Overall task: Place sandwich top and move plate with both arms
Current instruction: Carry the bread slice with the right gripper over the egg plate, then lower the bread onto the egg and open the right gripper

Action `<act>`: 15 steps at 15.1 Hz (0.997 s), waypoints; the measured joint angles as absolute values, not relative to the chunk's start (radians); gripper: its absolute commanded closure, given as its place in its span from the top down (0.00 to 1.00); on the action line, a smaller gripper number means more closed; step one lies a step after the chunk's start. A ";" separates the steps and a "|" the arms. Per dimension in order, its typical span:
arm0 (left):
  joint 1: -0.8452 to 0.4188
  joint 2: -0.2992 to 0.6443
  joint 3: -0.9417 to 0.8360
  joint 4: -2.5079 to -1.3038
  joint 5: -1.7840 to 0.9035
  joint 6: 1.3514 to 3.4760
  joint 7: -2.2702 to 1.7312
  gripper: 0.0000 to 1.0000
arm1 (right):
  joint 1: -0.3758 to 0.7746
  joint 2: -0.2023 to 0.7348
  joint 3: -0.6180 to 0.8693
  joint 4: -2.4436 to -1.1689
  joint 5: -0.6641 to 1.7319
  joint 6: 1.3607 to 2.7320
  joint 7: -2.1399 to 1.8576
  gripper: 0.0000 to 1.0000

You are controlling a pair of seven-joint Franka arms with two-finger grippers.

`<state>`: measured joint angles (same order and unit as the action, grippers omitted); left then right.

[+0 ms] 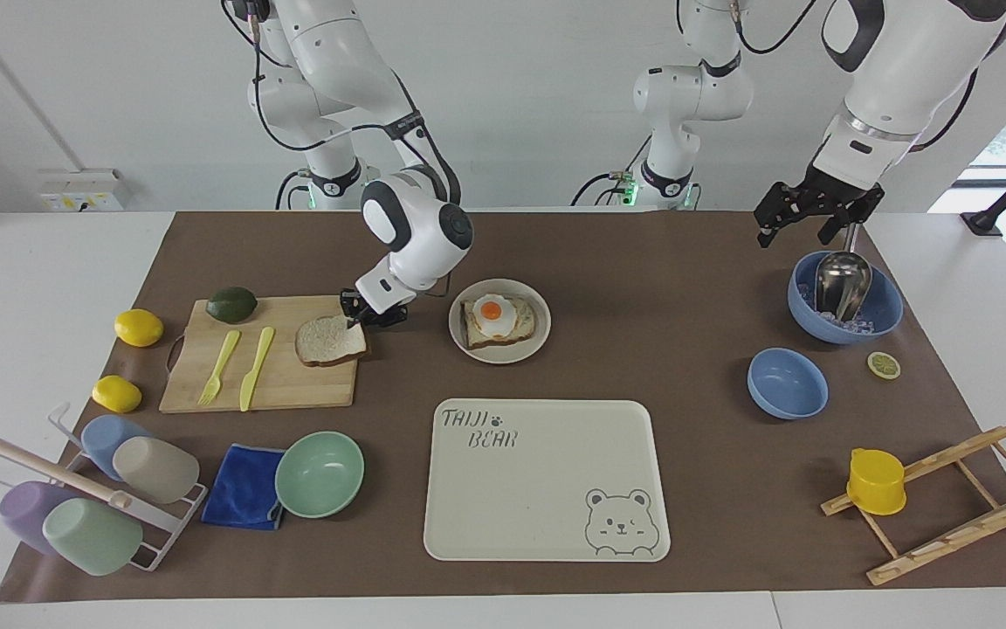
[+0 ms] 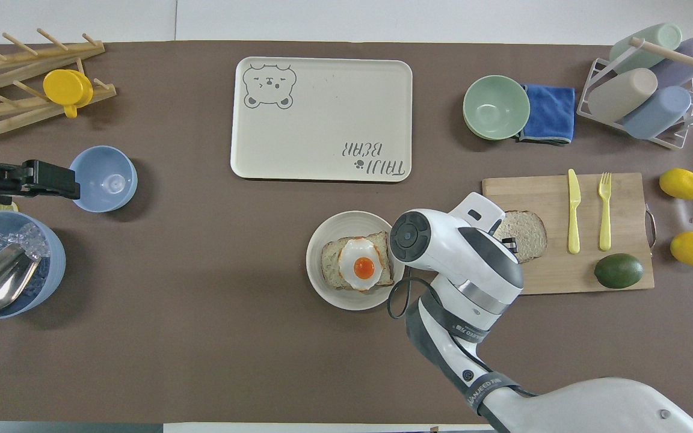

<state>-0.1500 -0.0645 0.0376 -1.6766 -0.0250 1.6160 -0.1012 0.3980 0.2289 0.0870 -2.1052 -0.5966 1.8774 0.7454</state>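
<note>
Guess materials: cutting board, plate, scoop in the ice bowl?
Cutting board: looks like wood or bamboo, matte, with pale tan strips and visible grain. Plate: probably ceramic or melamine, beige-grey, dull sheen, raised rim; can't tell which. Scoop: metal, likely steel, polished with mirror-like reflections.

Bright, even indoor light; soft short shadows; daylight glare at one window edge; sharp focus.

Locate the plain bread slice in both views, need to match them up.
Facing view: sandwich top on the cutting board, at the middle of the side nearest the plate, right gripper shut on its edge.
Overhead view: sandwich top partly under the right arm, same board side.
Shared landmark: the yellow knife beside it.
</note>
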 measured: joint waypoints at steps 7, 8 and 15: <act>-0.150 -0.064 0.038 -1.677 -0.025 1.616 -0.101 1.00 | 0.399 0.242 0.245 -1.819 -0.589 1.471 0.724 0.00; -0.150 -0.064 0.037 -1.677 -0.025 1.616 -0.101 1.00 | 0.399 0.242 0.258 -1.793 -0.574 1.443 0.724 0.00; -0.150 -0.064 0.037 -1.677 -0.025 1.616 -0.101 1.00 | 0.399 0.261 0.324 -1.691 -0.430 1.458 0.816 0.00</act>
<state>-0.1500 -0.0645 0.0372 -1.6766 -0.0250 1.6160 -0.1013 0.3987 0.2609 0.3243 -1.6905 -0.4298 1.4583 0.8162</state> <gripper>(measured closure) 0.000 0.894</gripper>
